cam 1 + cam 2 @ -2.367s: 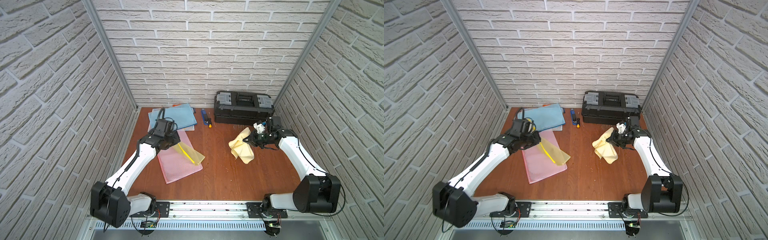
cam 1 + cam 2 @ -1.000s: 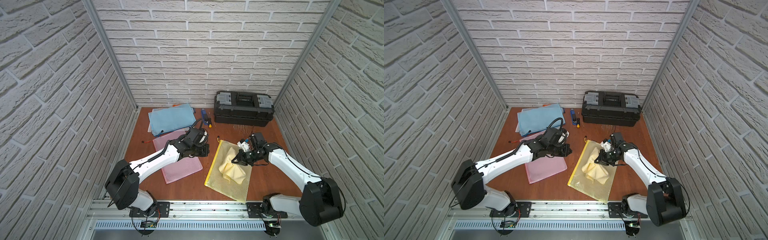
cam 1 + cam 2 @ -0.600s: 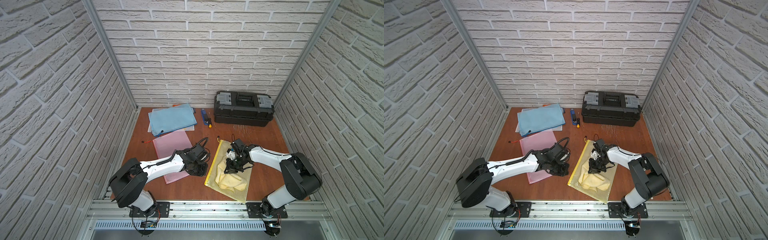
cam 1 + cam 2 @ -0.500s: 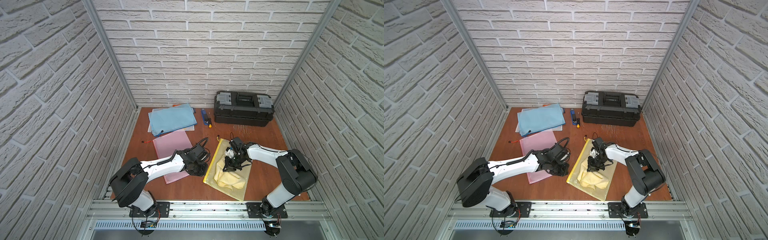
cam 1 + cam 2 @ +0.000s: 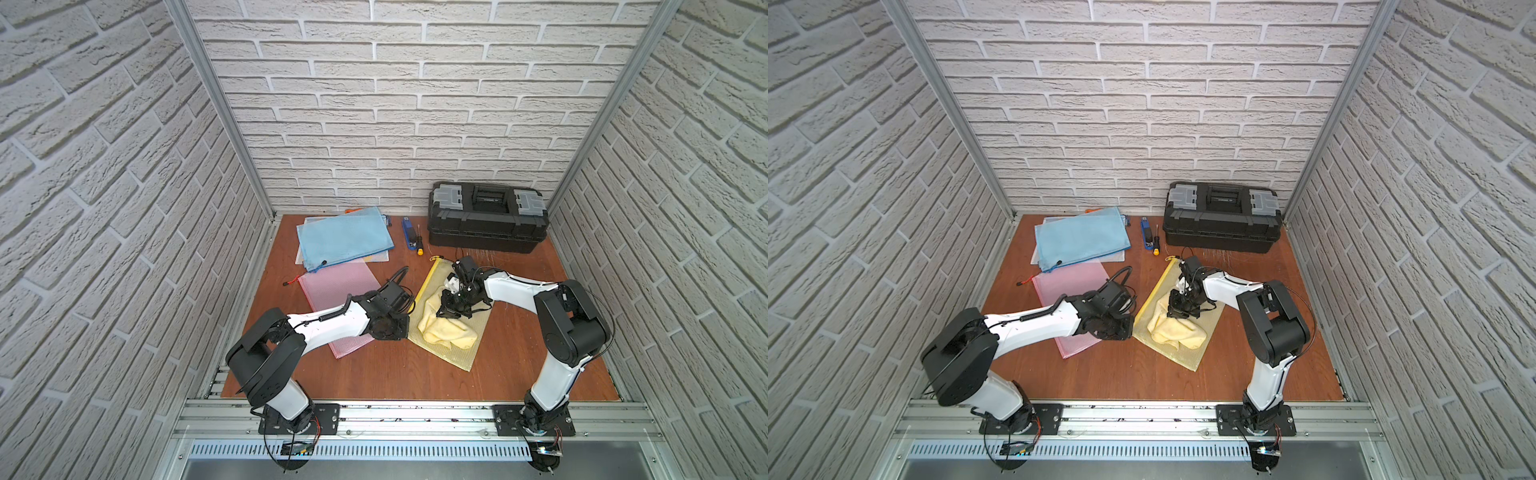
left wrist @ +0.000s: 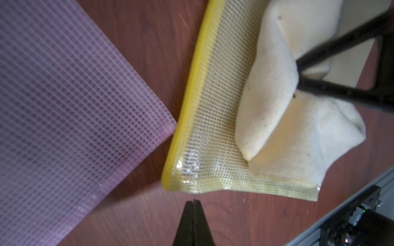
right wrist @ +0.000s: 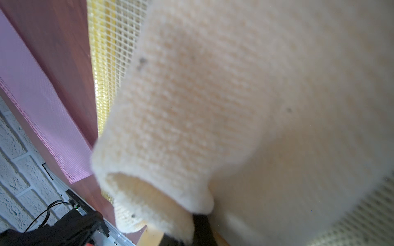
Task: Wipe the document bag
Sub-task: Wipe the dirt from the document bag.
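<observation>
– Document bag (image 5: pixel 465 353): where does it lie?
– Yellow mesh, flat on the tabletop (image 5: pixel 519 353), about mid-table and turned at a slant. Both top views show it (image 5: pixel 1192 357).
– What's around it, biggest first?
– A black toolbox (image 5: pixel 488 224) stands far right against the wall, well apart. Far left is a stack of blue bags (image 5: pixel 345 237). A pink bag (image 5: pixel 332 286) lies just left of the yellow one. The left wrist view shows its corner right at the yellow one's zip edge. Between the blue stack and the toolbox lie a blue tool (image 5: pixel 408 230) and a small screwdriver (image 5: pixel 419 245).
– Anything in the way?
– The left arm (image 5: pixel 328 328) lies across the pink bag's near right part and hides it. A cream cloth (image 5: pixel 446 330) is bunched on the yellow mesh and covers its middle. The zip edge, the far end, the right side and the near edge show.
– And the grippers?
– The right gripper (image 5: pixel 448 312) is pinched on a fold of the cloth, low over the far half of the mesh. The left gripper (image 6: pixel 193 202) has its jaws pressed together and holds nothing. Its tips sit just beside the yellow bag's left corner, and I can't tell whether they touch it.
</observation>
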{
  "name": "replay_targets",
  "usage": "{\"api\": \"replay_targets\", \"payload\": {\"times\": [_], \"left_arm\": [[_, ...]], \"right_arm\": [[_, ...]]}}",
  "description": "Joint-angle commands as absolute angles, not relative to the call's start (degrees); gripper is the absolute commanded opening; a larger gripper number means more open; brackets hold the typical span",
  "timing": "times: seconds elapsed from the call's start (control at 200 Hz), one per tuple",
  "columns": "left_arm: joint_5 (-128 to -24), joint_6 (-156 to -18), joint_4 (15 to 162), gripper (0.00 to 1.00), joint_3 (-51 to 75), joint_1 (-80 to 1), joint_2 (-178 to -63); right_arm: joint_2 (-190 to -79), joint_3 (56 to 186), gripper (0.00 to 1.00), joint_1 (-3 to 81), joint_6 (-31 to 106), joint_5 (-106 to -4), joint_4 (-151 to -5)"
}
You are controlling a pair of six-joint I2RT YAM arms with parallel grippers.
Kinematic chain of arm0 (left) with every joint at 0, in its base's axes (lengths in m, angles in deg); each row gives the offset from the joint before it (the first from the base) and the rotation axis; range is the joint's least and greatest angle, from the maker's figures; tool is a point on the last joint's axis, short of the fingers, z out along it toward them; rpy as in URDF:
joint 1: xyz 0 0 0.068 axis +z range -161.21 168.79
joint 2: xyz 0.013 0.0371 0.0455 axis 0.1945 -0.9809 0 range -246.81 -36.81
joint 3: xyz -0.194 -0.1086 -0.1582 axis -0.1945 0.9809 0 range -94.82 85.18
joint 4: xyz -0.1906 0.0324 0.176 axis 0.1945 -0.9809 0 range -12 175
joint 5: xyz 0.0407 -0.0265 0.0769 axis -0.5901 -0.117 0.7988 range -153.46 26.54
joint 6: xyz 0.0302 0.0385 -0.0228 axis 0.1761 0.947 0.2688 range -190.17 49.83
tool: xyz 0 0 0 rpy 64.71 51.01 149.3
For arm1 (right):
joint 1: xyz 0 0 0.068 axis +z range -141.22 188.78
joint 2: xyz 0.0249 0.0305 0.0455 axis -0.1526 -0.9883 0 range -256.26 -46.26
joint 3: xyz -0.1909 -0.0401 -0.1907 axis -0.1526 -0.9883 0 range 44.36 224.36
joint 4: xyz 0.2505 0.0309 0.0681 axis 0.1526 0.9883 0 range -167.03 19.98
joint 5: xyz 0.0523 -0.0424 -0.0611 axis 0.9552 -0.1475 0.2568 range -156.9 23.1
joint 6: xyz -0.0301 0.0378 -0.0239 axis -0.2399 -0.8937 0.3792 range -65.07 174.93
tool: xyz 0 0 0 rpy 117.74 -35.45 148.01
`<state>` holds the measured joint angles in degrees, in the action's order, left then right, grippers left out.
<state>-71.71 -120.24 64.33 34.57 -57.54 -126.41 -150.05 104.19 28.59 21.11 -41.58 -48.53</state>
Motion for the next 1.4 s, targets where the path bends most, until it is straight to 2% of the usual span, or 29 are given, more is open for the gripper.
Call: {"api": "replay_targets", "payload": {"times": [0.0,0.265,0.47,0.815,1.115,1.26,1.395], "left_arm": [[-69.9,-119.8,67.0,0.00,34.7,-55.8,-126.6],[-73.6,-117.7,67.6,0.00,31.2,-56.2,-131.1],[-74.8,-118.4,68.1,0.00,31.2,-56.4,-129.3],[-77.0,-118.8,68.7,0.00,29.5,-58.1,-135.6],[-76.4,-118.8,67.8,0.00,30.0,-58.1,-137.1],[-76.2,-119.0,68.0,0.00,30.0,-58.0,-137.3],[-76.2,-118.7,67.7,0.00,30.1,-57.8,-137.3]], "right_arm": [[-149.7,101.8,0.02,27.7,22.0,-48.6,-44.5],[-149.1,99.5,0.02,27.6,19.7,-46.2,-48.5],[-149.9,100.8,0.02,27.5,20.7,-45.6,-47.7],[-148.0,102.4,0.02,27.7,22.0,-45.9,-45.3],[-143.7,107.4,0.02,34.5,20.1,-44.1,-43.1],[-148.0,107.3,0.02,39.4,16.7,-41.5,-47.0],[-152.1,107.4,0.02,39.3,15.0,-43.3,-48.4]]}}
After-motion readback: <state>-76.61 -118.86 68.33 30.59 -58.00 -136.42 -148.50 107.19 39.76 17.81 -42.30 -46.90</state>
